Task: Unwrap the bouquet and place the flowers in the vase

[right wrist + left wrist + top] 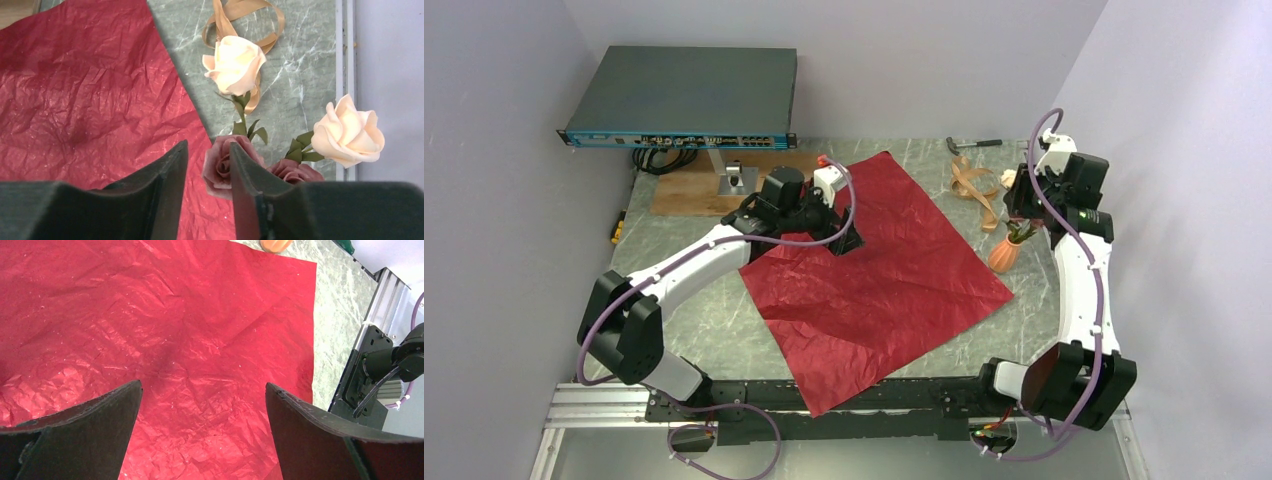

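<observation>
Right hand [208, 145], jaws narrowed, hovers over roses [235, 65] in the vase [1005, 256], grip unclear; left hand [202, 385] gapes wide above paper [175, 315].

Remote station, right wrist camera: the right hand [207, 147] masks the stems of the flowers [235, 65] and half of a dusky pink rose [217, 165]. I cannot tell whether its fingers pinch a stem. The vase [1005, 256] sits out of sight below them in that view, and my left wrist camera catches only an orange sliver of it at the top edge. Overhead, the right wrist housing [1074, 185] covers that hand. The wrapping paper [874, 270] runs past the frame in both wrist views, and the ribbon [240, 15] is clipped at the top. The dark tool [974, 144] at the far edge of the tabletop [924, 160] is a hammer.
</observation>
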Tool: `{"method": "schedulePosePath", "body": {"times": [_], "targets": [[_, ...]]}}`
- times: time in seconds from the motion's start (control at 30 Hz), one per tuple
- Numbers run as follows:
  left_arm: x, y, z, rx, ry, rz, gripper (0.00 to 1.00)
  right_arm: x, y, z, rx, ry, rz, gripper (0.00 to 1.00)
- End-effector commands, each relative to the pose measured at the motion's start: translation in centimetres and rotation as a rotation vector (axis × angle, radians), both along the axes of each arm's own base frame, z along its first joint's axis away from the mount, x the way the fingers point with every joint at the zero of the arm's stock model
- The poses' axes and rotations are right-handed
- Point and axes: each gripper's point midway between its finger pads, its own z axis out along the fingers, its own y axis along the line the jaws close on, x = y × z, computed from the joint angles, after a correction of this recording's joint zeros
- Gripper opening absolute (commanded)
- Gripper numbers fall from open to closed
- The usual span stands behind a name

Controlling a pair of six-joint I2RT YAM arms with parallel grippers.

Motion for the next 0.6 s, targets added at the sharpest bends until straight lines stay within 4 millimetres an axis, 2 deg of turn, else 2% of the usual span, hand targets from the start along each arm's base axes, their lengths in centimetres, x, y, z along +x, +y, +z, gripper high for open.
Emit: {"method": "schedulePosePath", "body": {"times": [0.0, 0.17, 0.27, 0.43, 0.57], "targets": [[0.2, 1.0, 1.2, 0.002, -0.028, 0.008, 0.99, 0.6, 0.6, 4.0, -0.006, -0.111, 0.034, 0.45], [0.4, 2.8, 0.6, 0.080, -0.019, 0.042, 0.99, 0.4, 3.6, 7.2, 0.023, -0.176, 0.152, 0.73], [0.6, 4.3, 0.7, 0.131, -0.015, 0.085, 1.00, 0.1, 6.0, 8.2, 0.022, -0.191, 0.224, 0.85], [-0.1, 7.4, 1.7, 0.169, -0.004, 0.109, 1.00, -1.1, 11.0, 8.4, 0.059, -0.186, 0.363, 0.92], [-0.8, 10.8, 1.8, 0.225, 0.016, 0.154, 0.99, -2.7, 14.1, 6.7, 0.096, -0.142, 0.459, 0.99]]}}
